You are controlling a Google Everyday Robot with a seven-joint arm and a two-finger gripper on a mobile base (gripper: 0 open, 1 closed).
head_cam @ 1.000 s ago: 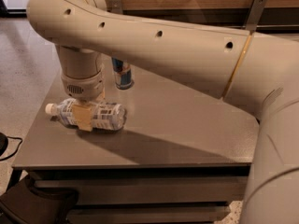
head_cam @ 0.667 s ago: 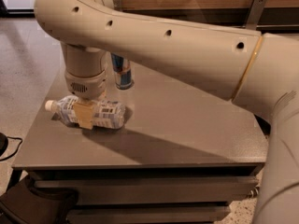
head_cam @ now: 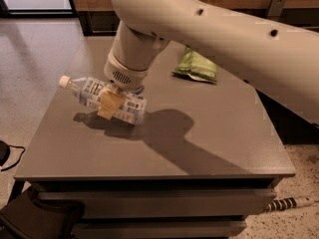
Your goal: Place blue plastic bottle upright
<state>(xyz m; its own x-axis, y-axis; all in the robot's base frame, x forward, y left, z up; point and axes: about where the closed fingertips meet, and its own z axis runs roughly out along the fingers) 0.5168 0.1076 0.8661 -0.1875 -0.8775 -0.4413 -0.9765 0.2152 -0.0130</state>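
The blue plastic bottle [head_cam: 90, 90] is a clear bottle with a white cap [head_cam: 64, 80] and a pale printed label. It hangs just above the left part of the grey table [head_cam: 209, 148], almost on its side, cap pointing up and left. Its shadow lies on the table below it. My gripper [head_cam: 111, 103] comes down from the cream arm [head_cam: 149, 29] and is shut around the bottle's middle. One tan finger [head_cam: 108, 105] shows across the label. The other finger is hidden behind the bottle.
A green snack bag [head_cam: 197, 66] lies at the back of the table, right of the arm. The table's left edge [head_cam: 47, 113] is close to the bottle's cap. The big arm link crosses the upper right. Tiled floor lies to the left.
The bottle lay on the table under the gripper; now it is off the surface with its cap end raised. The arm has shifted, the can is hidden and the green bag shows.
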